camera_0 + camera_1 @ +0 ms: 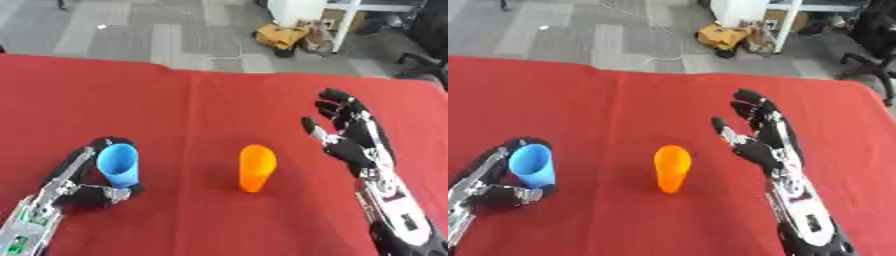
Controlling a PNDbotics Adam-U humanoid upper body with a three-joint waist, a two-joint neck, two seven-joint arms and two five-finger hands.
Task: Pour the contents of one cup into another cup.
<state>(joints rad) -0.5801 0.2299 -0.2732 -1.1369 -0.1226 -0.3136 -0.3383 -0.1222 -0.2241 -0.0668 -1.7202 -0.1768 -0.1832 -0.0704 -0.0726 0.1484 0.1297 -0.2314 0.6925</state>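
Note:
A blue cup (119,166) stands upright on the red tablecloth (201,105) at the lower left. My left hand (92,187) is wrapped round it, fingers behind and thumb in front. An orange cup (256,168) stands alone near the middle, its mouth facing up and towards me. To its right my right hand (348,135) hovers open, fingers spread and pointing up, a short gap away from the orange cup. I can see nothing inside either cup.
The red cloth covers the whole table; its far edge runs across the top. Beyond it lie grey floor, a yellow bag (280,36), a white cabinet (302,11) and a black chair base (420,65).

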